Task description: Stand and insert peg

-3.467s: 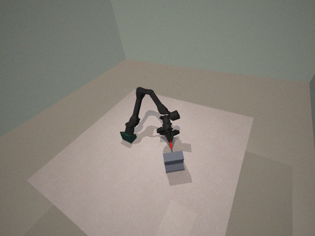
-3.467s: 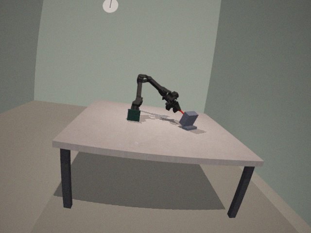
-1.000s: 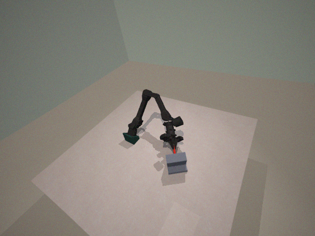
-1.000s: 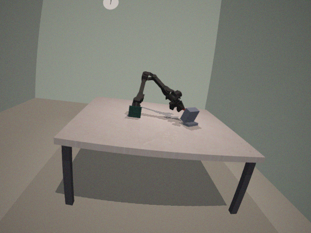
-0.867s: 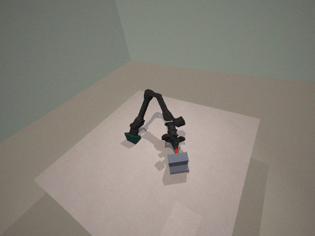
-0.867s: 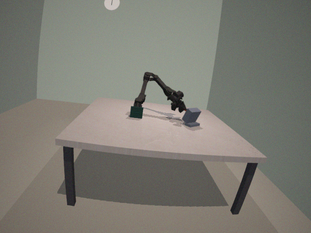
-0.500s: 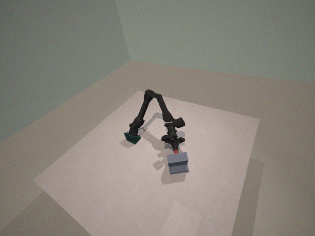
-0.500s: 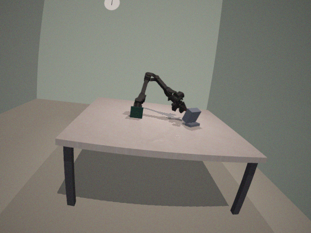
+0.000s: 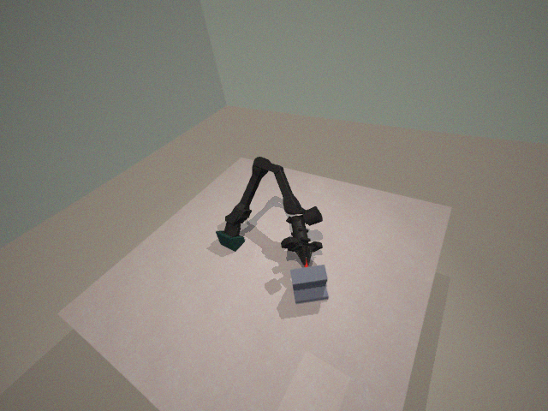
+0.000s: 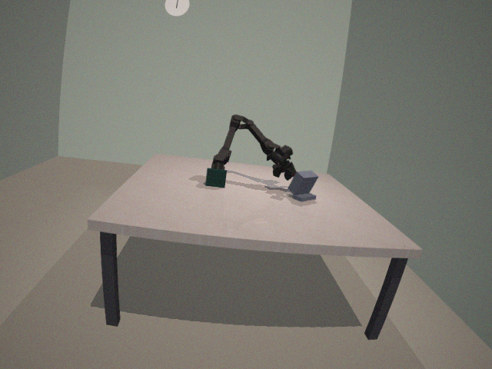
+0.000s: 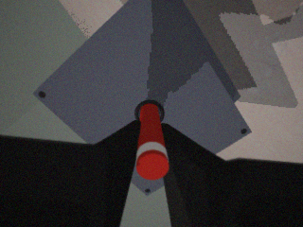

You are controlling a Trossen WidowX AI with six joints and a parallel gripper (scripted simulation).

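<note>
The sloped panel (image 9: 308, 275) (image 10: 302, 183) (image 11: 95, 95) is blue-grey, with its holed face toward the arm. My gripper (image 9: 305, 260) (image 10: 294, 174) (image 11: 150, 129) is close in front of that face, shut on the red peg (image 9: 306, 265) (image 11: 151, 133). In the wrist view the peg's white-banded end is nearest the camera. Its plain end overlaps the dark-rimmed hole (image 11: 137, 113) and appears to be at or inside its mouth, roughly in line with it. How deep the plain end sits is hidden. Only a small red part shows in the top view.
The arm's dark green base (image 9: 229, 241) (image 10: 216, 177) stands on the pale table (image 9: 186, 318) (image 10: 178, 214), to the left of the panel in the top and exterior views. The panel has a low foot (image 9: 311, 294) (image 10: 304, 197) on its side away from the gripper. Shadows cross its face.
</note>
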